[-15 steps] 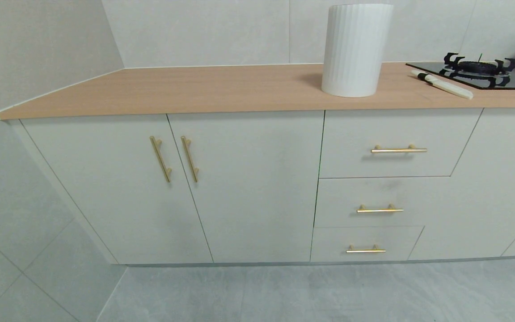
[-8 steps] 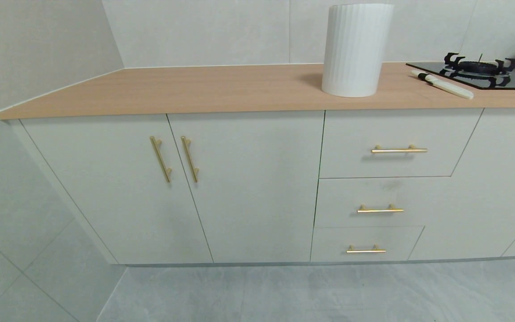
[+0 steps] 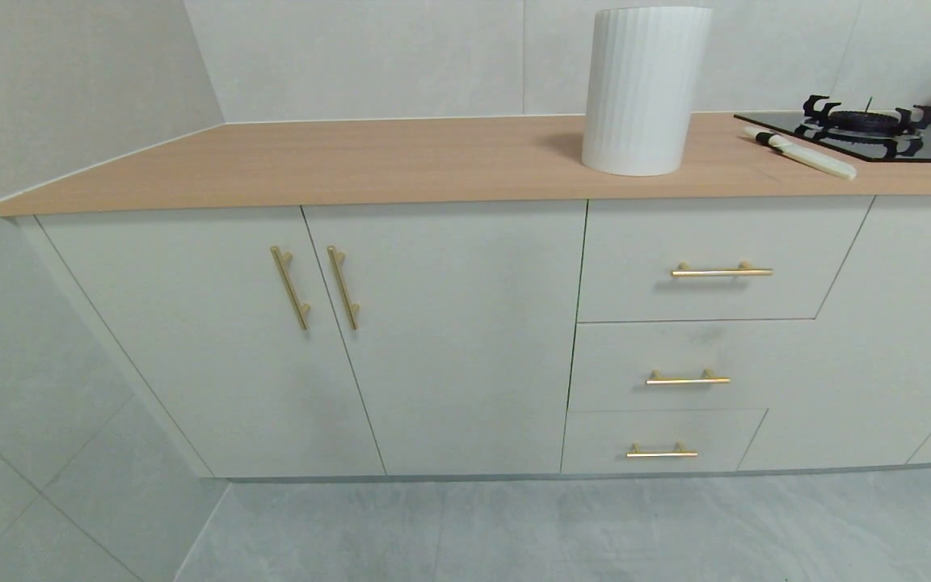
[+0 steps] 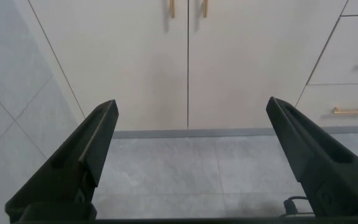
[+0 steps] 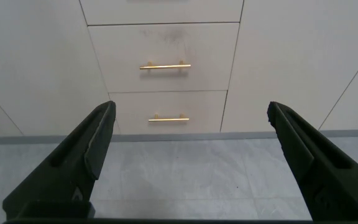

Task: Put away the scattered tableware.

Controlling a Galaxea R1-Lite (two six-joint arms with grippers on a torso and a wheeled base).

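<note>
A knife [image 3: 801, 153] with a pale handle lies on the wooden countertop [image 3: 352, 162], at its right end beside the hob. A tall white ribbed cylinder [image 3: 643, 89] stands upright on the counter left of the knife. My left gripper [image 4: 188, 115] is open, held low above the floor and facing the double cabinet doors [image 4: 187, 56]. My right gripper [image 5: 190, 115] is open too, low before the lower drawers [image 5: 165, 59]. Nothing is between either pair of fingers.
A black gas hob [image 3: 878, 129] sits at the counter's right end. Below the counter are two shut doors with gold handles [image 3: 316, 287] and three shut drawers [image 3: 716, 271]. A wall [image 3: 29, 283] closes off the left side. Grey tiled floor [image 3: 514, 533] lies in front.
</note>
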